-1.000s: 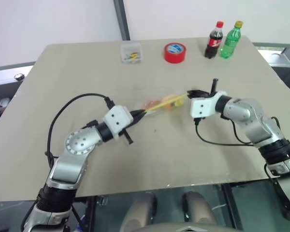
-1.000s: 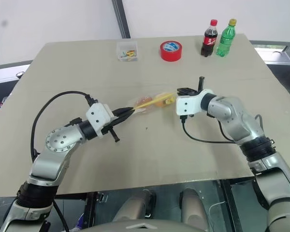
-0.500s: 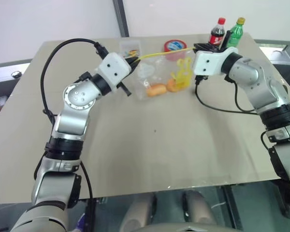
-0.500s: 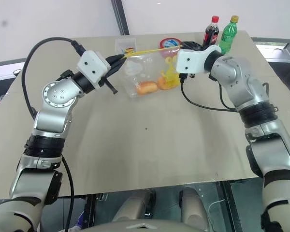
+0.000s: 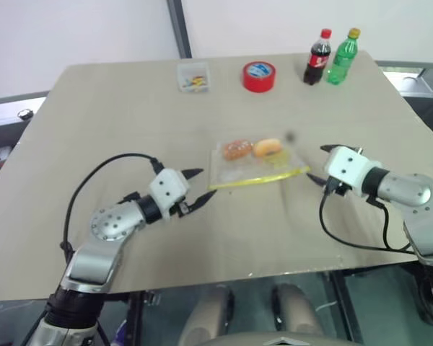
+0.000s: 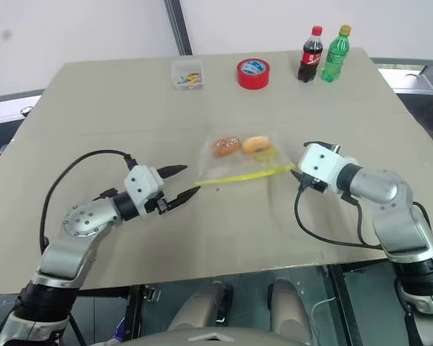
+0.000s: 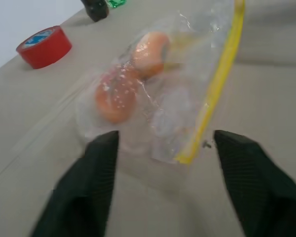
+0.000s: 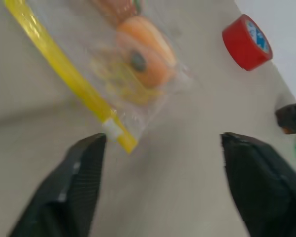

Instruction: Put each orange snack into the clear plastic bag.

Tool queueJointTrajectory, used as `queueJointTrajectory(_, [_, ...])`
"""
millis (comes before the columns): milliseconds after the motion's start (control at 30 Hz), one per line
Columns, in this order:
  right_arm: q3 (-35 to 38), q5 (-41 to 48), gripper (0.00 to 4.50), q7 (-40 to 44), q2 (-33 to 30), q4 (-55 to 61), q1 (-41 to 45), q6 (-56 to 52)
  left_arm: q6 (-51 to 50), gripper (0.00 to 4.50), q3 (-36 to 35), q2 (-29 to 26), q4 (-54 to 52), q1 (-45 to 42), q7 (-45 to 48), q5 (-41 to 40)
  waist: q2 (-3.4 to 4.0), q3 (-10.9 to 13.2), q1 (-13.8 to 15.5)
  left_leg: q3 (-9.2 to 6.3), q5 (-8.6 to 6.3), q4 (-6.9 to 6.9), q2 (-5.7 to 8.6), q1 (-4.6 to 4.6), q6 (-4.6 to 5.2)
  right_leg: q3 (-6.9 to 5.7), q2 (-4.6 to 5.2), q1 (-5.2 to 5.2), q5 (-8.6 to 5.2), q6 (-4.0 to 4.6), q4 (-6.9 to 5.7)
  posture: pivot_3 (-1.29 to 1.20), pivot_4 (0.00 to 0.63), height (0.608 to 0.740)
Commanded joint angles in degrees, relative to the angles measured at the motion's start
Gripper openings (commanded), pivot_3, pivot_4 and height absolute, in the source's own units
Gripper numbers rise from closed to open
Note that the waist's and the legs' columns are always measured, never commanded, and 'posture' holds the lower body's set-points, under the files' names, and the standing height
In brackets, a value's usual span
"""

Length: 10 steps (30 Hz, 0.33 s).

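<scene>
Half a second ago both grippers held the clear plastic bag (image 5: pixel 254 164) stretched between them in the air by its yellow seal strip (image 5: pixel 258 179); now the bag lies flat on the table (image 5: pixel 130 108), near its middle, and both arms have dropped and drawn back to either side of it. Both orange snacks (image 5: pixel 237 149) sit inside the bag, side by side at the end away from the seal; the left one looks speckled and darker, the right one (image 5: pixel 268 147) paler, with a dark centre mark in the right wrist view.

The left gripper (image 5: pixel 198 189) has released, its two black fingers spread wide and pointing at the bag's near left corner, just beside it but not touching; the right gripper (image 6: pixel 297 173) has also let go, its fingers apart in its wrist view; its tips seem to sit just beside the right end of the seal strip, though whether they touch it is hard to say.

Along the far edge of the table stand a small clear box (image 5: pixel 194 78), a red tape roll (image 5: pixel 260 76), a cola bottle (image 5: pixel 318 58) and a green bottle (image 5: pixel 344 57), all well apart from the bag.
</scene>
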State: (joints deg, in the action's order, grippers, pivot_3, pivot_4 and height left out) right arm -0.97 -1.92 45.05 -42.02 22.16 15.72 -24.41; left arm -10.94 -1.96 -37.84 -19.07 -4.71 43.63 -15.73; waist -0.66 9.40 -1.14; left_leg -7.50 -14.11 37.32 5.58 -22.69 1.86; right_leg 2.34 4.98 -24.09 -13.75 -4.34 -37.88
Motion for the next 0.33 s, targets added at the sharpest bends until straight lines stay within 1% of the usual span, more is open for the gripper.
queueJointTrajectory(33, [8.59, 9.38, 4.5, 3.28, -0.07, 4.26, -4.05, -5.26, -7.04, 4.4, -7.11, -2.07, -4.53, 4.3, 1.76, -8.45, 0.0, 0.0, 0.26, 0.01, -0.01, 0.0, 0.0, 0.04, 0.01, 0.0, 0.0, 0.03, 0.0, 0.0, 0.02, 0.0, 0.15, 0.74])
queueJointTrajectory(133, [13.7, 14.66, 4.5, 4.63, -0.3, 6.73, -8.12, -7.24, -9.4, 4.4, -11.37, -3.66, -6.06, 8.3, 2.94, -11.41, 0.0, 0.01, 0.53, -0.04, -0.02, 0.0, 0.0, 0.02, 0.03, -0.03, 0.01, 0.06, -0.01, 0.0, 0.09, 0.0, 0.15, 0.74])
queueJointTrajectory(233, [18.51, 20.06, 4.5, 6.9, -1.8, 9.46, -12.59, -9.67, -13.71, 4.4, -17.14, -5.65, -7.08, 12.02, 5.36, -17.16, 0.0, 0.01, 0.63, -0.04, -0.02, -0.01, -0.02, 0.0, 0.03, -0.05, 0.04, 0.07, -0.01, 0.0, 0.13, 0.0, 0.15, 0.74])
queueJointTrajectory(333, [20.19, 22.52, 4.5, 6.23, -2.26, 10.59, -14.25, -10.69, -15.35, 4.4, -18.65, -6.71, -7.34, 13.47, 6.6, -19.2, 0.0, 0.01, 0.6, -0.02, -0.02, -0.01, -0.03, 0.02, 0.03, -0.05, 0.06, 0.1, -0.01, 0.0, 0.14, 0.0, 0.15, 0.74])
